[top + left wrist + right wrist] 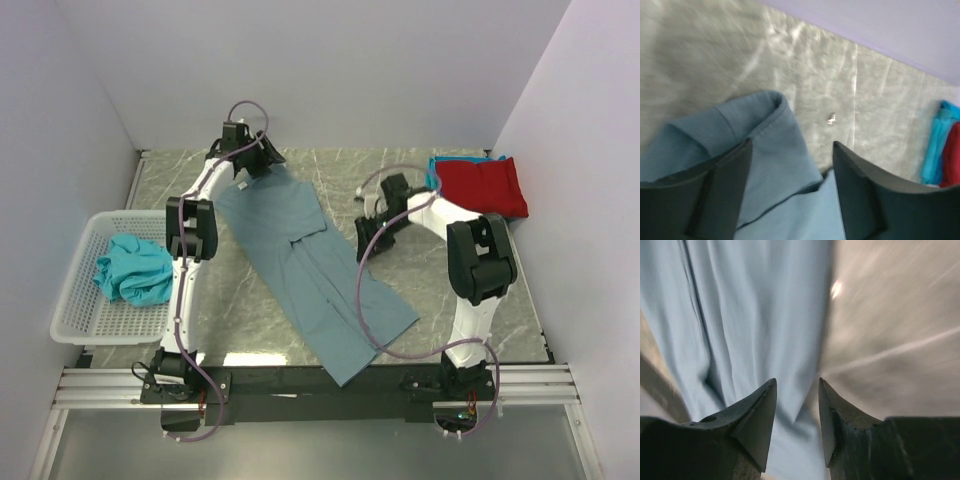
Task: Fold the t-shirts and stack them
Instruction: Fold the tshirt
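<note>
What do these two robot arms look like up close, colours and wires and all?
Both the left arm and right arm have white links joined by chunky black joint housings. A thin lavender cable loops loosely along each arm. Each ends in two matte dark fingers: the left fingers look broad and flat, the right fingers taper to wedge tips.

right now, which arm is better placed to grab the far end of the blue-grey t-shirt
Left, probably. The left gripper hangs open over the far end of the blue-grey t-shirt. The right gripper, also open, sits by its middle edge, short of that end.
</note>
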`<state>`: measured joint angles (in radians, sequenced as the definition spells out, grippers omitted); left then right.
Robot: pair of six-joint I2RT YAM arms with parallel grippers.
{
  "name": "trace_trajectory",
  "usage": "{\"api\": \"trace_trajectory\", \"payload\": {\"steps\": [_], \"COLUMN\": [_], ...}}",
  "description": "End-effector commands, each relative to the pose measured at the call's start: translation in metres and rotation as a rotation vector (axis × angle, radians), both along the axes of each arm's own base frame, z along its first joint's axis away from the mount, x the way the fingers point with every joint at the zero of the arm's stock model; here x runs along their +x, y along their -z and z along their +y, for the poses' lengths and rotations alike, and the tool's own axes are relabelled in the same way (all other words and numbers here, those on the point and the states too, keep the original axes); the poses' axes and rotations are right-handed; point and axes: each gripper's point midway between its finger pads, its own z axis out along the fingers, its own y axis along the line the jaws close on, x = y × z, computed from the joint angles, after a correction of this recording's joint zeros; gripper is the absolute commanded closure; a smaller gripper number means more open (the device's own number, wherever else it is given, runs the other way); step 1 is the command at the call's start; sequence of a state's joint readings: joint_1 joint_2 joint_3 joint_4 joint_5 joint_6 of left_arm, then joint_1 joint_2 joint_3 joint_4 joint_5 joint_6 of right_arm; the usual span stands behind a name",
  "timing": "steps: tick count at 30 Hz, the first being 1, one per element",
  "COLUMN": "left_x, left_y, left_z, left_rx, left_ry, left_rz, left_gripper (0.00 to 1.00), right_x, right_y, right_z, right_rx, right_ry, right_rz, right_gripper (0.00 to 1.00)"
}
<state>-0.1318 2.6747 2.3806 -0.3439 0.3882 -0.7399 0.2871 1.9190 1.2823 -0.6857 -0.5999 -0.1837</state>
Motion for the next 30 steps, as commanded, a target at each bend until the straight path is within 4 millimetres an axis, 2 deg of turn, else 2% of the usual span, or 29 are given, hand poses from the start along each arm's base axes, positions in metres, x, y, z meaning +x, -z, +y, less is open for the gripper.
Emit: {"api": "trace_trajectory", "payload": {"steps": [1, 2, 3, 4, 5, 6, 8, 9, 10, 11, 12, 13, 14, 15, 16, 17, 18, 19, 20, 21, 22, 23, 24, 25, 26, 28, 30], "left_x": [0.013, 0.012, 0.006, 0.0, -0.011, -0.017, -0.033, -0.05, -0.062, -0.083, -0.095, -0.109, -0.123, -0.147, -0.163, -0.178, -0.2, -0.218, -0.239, -0.256, -0.267, -0.28, -0.293, -0.301, -0.309, -0.319, -0.324], "left_y": [-0.115, -0.134, -0.178, -0.183, -0.222, -0.234, -0.242, -0.274, -0.256, -0.282, -0.285, -0.258, -0.255, -0.278, -0.243, -0.237, -0.251, -0.217, -0.227, -0.194, -0.188, -0.191, -0.169, -0.164, -0.166, -0.15, -0.141], "left_z": [0.035, 0.041, 0.049, 0.056, 0.061, 0.066, 0.071, 0.072, 0.071, 0.072, 0.071, 0.069, 0.068, 0.069, 0.071, 0.071, 0.073, 0.073, 0.072, 0.071, 0.069, 0.069, 0.068, 0.068, 0.068, 0.068, 0.068], "left_rx": [0.205, 0.233, 0.264, 0.311, 0.324, 0.337, 0.349, 0.336, 0.33, 0.318, 0.313, 0.311, 0.308, 0.302, 0.314, 0.315, 0.314, 0.318, 0.302, 0.295, 0.271, 0.261, 0.25, 0.233, 0.22, 0.196, 0.178], "left_ry": [-0.061, -0.071, -0.103, -0.097, -0.112, -0.119, -0.108, -0.111, -0.081, -0.08, -0.07, -0.04, -0.024, -0.021, 0.0, 0.01, 0.011, 0.035, 0.044, 0.065, 0.068, 0.068, 0.083, 0.072, 0.066, 0.05, 0.039], "left_rz": [-0.266, -0.31, -0.387, -0.402, -0.466, -0.486, -0.486, -0.538, -0.499, -0.545, -0.55, -0.508, -0.507, -0.557, -0.495, -0.483, -0.519, -0.455, -0.487, -0.424, -0.41, -0.427, -0.379, -0.357, -0.365, -0.321, -0.3], "left_gripper": [0.27, 0.25, 0.21, 0.2, 0.18, 0.18, 0.18, 0.18, 0.18, 0.19, 0.19, 0.19, 0.19, 0.19, 0.19, 0.19, 0.19, 0.19, 0.19, 0.19, 0.19, 0.19, 0.2, 0.2, 0.2, 0.2, 0.2], "right_x": [0.064, 0.084, 0.091, 0.1, 0.119, 0.125, 0.148, 0.153, 0.159, 0.168, 0.17, 0.173, 0.178, 0.176, 0.177, 0.177, 0.175, 0.173, 0.172, 0.171, 0.172, 0.173, 0.173, 0.175, 0.178, 0.183, 0.188], "right_y": [-0.028, -0.045, -0.036, -0.037, -0.049, -0.037, -0.042, -0.031, -0.029, -0.033, -0.021, -0.019, -0.021, -0.014, -0.012, -0.012, -0.006, -0.004, 0.003, 0.007, 0.009, 0.009, 0.012, 0.012, 0.01, 0.009, 0.004], "right_z": [0.004, 0.014, 0.022, 0.028, 0.035, 0.042, 0.055, 0.06, 0.065, 0.073, 0.08, 0.085, 0.091, 0.098, 0.101, 0.106, 0.109, 0.113, 0.114, 0.114, 0.114, 0.115, 0.116, 0.115, 0.113, 0.11, 0.102], "right_rx": [0.007, 0.054, 0.071, 0.092, 0.127, 0.136, 0.18, 0.191, 0.201, 0.217, 0.206, 0.205, 0.21, 0.206, 0.203, 0.207, 0.201, 0.199, 0.19, 0.187, 0.185, 0.193, 0.192, 0.188, 0.18, 0.171, 0.184], "right_ry": [0.03, 0.031, 0.054, 0.067, 0.083, 0.136, 0.185, 0.236, 0.255, 0.268, 0.299, 0.311, 0.317, 0.317, 0.323, 0.315, 0.311, 0.309, 0.313, 0.324, 0.336, 0.335, 0.344, 0.35, 0.363, 0.384, 0.412], "right_rz": [-0.159, -0.197, -0.157, -0.152, -0.192, -0.138, -0.157, -0.111, -0.108, -0.131, -0.1, -0.1, -0.105, -0.086, -0.082, -0.084, -0.07, -0.065, -0.055, -0.046, -0.039, -0.04, -0.027, -0.027, -0.038, -0.05, -0.045], "right_gripper": [0.53, 0.54, 0.54, 0.53, 0.53, 0.52, 0.5, 0.49, 0.48, 0.48, 0.47, 0.47, 0.47, 0.47, 0.47, 0.47, 0.47, 0.48, 0.49, 0.51, 0.54, 0.56, 0.58, 0.64, 0.68, 0.81, 0.89]}}
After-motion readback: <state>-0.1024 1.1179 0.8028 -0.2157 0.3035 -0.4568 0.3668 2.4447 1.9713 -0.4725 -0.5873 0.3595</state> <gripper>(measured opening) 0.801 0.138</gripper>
